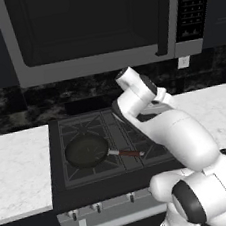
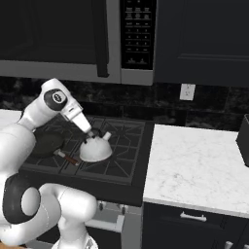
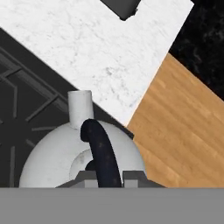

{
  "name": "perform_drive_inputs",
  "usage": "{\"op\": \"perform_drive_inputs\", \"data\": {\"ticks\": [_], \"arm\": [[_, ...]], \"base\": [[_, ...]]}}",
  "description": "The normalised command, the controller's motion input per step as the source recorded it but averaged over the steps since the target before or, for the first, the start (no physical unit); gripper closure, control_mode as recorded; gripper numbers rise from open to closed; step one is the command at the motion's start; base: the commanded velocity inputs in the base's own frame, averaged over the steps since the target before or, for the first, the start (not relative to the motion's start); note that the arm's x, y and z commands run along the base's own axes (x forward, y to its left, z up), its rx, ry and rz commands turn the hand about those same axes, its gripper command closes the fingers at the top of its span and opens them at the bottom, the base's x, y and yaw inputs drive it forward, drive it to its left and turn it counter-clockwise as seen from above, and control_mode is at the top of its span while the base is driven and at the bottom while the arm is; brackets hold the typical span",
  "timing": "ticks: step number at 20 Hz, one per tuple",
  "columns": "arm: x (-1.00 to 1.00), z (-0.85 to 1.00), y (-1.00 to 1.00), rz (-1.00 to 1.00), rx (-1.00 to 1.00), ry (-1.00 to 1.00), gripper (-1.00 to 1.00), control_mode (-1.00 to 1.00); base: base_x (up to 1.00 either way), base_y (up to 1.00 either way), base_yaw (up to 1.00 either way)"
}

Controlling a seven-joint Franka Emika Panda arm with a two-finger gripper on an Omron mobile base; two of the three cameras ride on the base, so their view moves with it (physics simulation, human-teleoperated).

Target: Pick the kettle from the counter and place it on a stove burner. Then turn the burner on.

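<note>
The silver-white kettle (image 2: 96, 149) is over the front right burner of the dark cooktop (image 2: 121, 165), held in the air well above the grate. My gripper (image 2: 91, 132) comes down from the upper left and is shut on its thin black arched handle (image 3: 103, 151). In the hand view the kettle (image 3: 52, 153) lies close below, spout (image 3: 80, 107) pointing away, with my gripper (image 3: 105, 177) closed around the handle. The white marble counter (image 2: 194, 165) stretches to the right of the stove.
A black frying pan (image 1: 86, 151) with a reddish-brown handle (image 1: 128, 153) occupies the front left burner. Stove knobs (image 1: 97, 207) line the front panel. A microwave (image 1: 88, 27) hangs above. A dark object (image 2: 244, 138) stands at the counter's right edge. More counter (image 1: 15, 163) lies left.
</note>
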Motion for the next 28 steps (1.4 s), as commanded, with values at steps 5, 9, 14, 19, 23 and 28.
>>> {"op": "perform_drive_inputs", "data": {"ticks": [5,9,14,19,23,28], "arm": [[0.03,-0.05,-0.02,0.05,0.11,-0.21,1.00,-1.00],[0.00,0.00,-0.16,0.12,0.18,-0.21,1.00,-1.00],[0.00,0.00,-0.27,0.18,0.17,-0.07,1.00,-1.00],[0.09,-0.04,-0.19,0.21,0.08,0.00,1.00,-1.00],[0.21,-0.19,-0.06,0.24,0.01,0.01,1.00,-1.00],[0.43,-0.33,0.00,0.21,0.00,0.03,1.00,-1.00]], "base": [[0.00,0.00,0.00],[0.00,0.00,0.00],[0.00,0.00,0.00],[0.00,0.00,0.00],[0.00,0.00,0.00],[0.00,0.00,0.00]]}}
